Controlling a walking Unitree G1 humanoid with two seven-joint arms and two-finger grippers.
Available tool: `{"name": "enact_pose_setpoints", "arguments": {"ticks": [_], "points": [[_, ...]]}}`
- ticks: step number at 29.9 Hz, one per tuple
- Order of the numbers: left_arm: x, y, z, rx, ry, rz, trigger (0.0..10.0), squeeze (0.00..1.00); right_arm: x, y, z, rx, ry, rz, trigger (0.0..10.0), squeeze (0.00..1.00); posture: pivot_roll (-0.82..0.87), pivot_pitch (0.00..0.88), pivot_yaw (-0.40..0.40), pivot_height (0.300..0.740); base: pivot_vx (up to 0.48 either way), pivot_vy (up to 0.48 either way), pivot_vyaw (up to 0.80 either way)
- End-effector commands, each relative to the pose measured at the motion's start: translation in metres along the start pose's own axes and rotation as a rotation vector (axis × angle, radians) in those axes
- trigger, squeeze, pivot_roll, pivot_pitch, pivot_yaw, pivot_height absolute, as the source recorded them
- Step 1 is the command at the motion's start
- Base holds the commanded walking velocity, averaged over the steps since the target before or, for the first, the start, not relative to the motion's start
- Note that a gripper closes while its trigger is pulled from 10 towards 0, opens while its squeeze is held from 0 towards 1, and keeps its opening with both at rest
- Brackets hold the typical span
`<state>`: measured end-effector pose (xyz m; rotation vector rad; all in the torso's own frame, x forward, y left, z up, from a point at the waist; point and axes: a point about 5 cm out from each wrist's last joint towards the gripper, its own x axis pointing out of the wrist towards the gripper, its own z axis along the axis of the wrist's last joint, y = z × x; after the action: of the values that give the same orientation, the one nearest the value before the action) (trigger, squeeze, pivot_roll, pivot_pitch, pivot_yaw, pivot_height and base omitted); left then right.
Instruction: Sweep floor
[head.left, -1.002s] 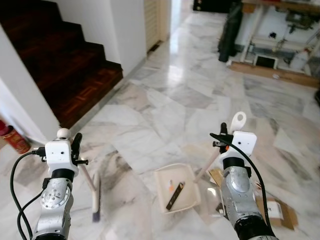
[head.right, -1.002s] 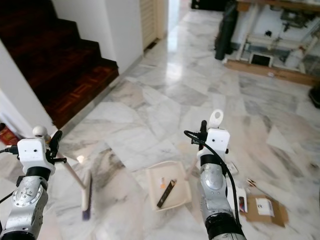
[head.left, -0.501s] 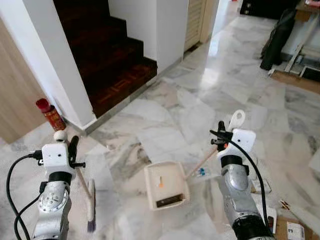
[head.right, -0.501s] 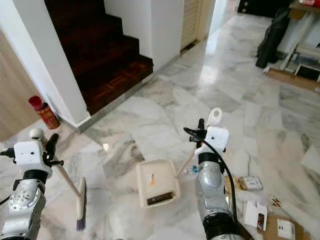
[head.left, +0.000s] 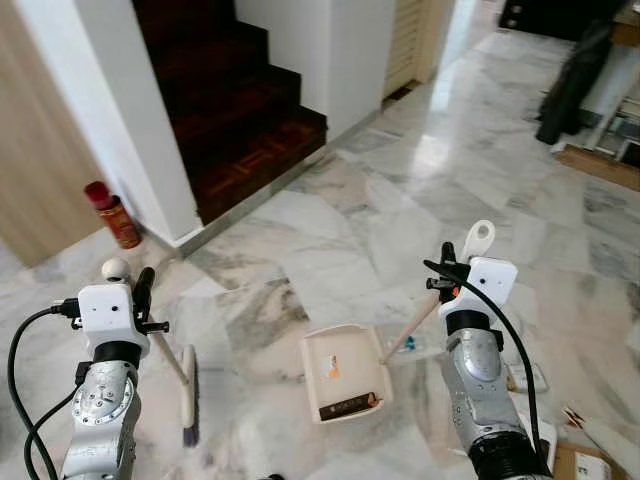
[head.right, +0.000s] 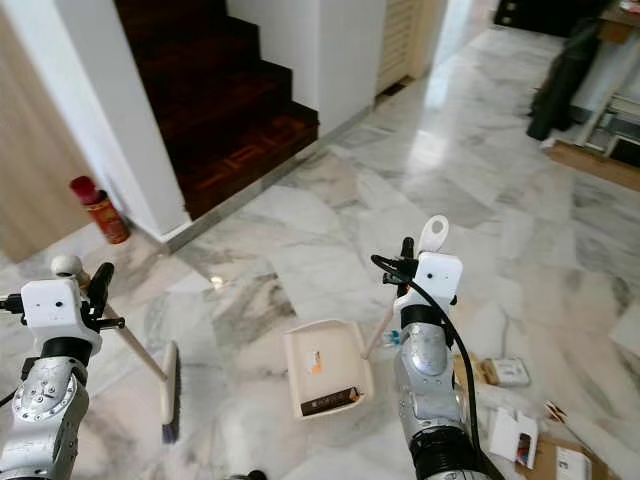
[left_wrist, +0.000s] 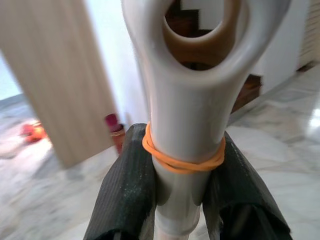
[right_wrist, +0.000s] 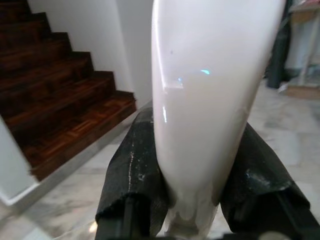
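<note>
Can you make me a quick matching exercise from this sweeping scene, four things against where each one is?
Things:
1. broom
2. dustpan
3. red can
4. cardboard scraps

Places:
A. on the floor by the white wall beside the stairs
B. held by the left gripper
C. lying on the marble at the robot's right
D. held by the right gripper

Pairs: 1-B, 2-D, 3-A, 4-C
</note>
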<state>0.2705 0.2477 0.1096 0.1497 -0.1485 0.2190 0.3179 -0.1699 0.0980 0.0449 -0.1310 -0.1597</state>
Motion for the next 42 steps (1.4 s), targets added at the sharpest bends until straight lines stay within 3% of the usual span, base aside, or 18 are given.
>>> {"name": "enact_pose_setpoints", "arguments": {"ticks": [1,10,19,29,42], "points": [[0.0018,0.0052,0.0107,0.017,-0.041,0.02,10.0,0.0,0.004,0.0018,0.0144,0.017,-0.06,0.001,10.0,0.0,0.12,0.086,0.028,0.74,0.0,0.0,0.8],[-0.0009,0.0055,0.0095,0.016,-0.027,0.028,10.0,0.0,0.0031,0.002,0.0136,0.017,-0.052,0.004,10.0,0.0,0.12,0.098,0.024,0.74,0.0,0.0,0.8],[-0.003,0.0059,0.0088,0.015,-0.018,0.035,10.0,0.0,0.0033,0.0024,0.014,0.015,-0.05,0.009,10.0,0.0,0.13,0.097,0.019,0.74,0.0,0.0,0.1],[-0.0049,0.0066,0.0075,0.017,-0.01,0.043,10.0,0.0,0.0035,0.0037,0.0133,0.018,-0.042,0.016,10.0,0.0,0.12,0.081,0.019,0.74,0.0,0.0,0.64],[-0.0053,0.0068,0.006,0.008,-0.004,0.046,10.0,0.0,0.0043,0.0047,0.0126,0.032,-0.034,0.014,10.0,0.0,0.12,0.054,0.016,0.74,0.0,0.147,0.0]]}}
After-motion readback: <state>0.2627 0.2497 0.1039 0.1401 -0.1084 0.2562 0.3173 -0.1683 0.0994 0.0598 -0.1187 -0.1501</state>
